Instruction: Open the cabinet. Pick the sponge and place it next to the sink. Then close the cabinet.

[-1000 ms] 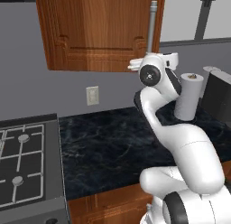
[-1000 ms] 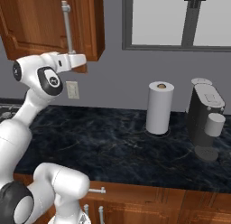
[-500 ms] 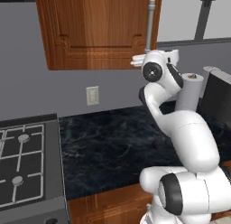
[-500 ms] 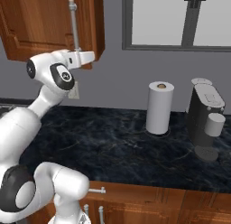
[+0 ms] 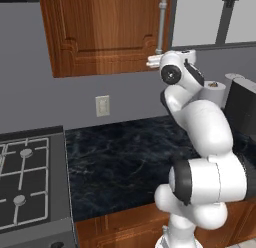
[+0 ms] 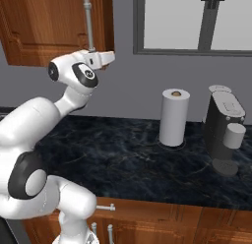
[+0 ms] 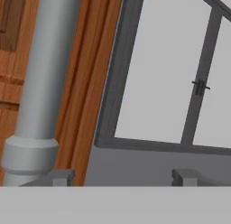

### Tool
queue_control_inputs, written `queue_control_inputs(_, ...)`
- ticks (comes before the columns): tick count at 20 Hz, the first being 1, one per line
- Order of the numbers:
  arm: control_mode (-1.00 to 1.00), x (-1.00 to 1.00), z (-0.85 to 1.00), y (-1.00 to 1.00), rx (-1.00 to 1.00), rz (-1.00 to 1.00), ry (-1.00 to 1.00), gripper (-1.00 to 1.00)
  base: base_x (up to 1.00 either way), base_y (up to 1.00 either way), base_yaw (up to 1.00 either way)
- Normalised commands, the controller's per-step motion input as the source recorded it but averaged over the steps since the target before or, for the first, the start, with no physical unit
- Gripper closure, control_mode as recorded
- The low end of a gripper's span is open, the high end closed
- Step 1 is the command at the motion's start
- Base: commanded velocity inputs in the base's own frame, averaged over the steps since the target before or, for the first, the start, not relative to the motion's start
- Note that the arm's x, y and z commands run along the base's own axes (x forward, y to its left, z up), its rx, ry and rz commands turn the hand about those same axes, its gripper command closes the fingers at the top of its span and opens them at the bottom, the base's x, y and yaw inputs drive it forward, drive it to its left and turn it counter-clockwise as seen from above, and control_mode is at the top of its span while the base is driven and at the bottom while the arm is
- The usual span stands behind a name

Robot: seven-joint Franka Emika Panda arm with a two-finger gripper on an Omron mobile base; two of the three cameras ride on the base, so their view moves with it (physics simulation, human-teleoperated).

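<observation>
The reddish-brown cabinet hangs on the wall with its door nearly shut. Its long silver handle runs down the door's right edge. My gripper is raised to the handle's lower end. Its fingertips stand wide apart, open, with nothing between them. In the hand view the handle's lower end lies just left of the left fingertip. The sponge and the sink are out of view.
A paper towel roll and a dark coffee machine stand on the black counter to the right. A gas stove lies at the left. A window is right of the cabinet, a wall outlet below it.
The jaws have stayed wide open. The hand has risen a little beside the handle's lower end and the elbow has swung up. The cabinet door has swung further closed.
</observation>
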Motion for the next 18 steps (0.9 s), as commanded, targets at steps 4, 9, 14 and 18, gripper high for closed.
queue_control_inputs(4,-1.00,0.46,0.00,0.11,0.00,0.04,0.00,-1.00,0.00,0.00,0.00)
queue_control_inputs(9,-1.00,0.52,0.00,0.13,0.00,0.05,0.00,-1.00,0.00,0.00,0.00)
queue_control_inputs(14,-1.00,0.69,0.00,0.22,0.00,0.07,0.00,-1.00,0.00,0.00,0.00)
queue_control_inputs(18,-1.00,0.79,0.00,0.16,0.00,0.05,0.00,-1.00,0.00,0.00,0.00)
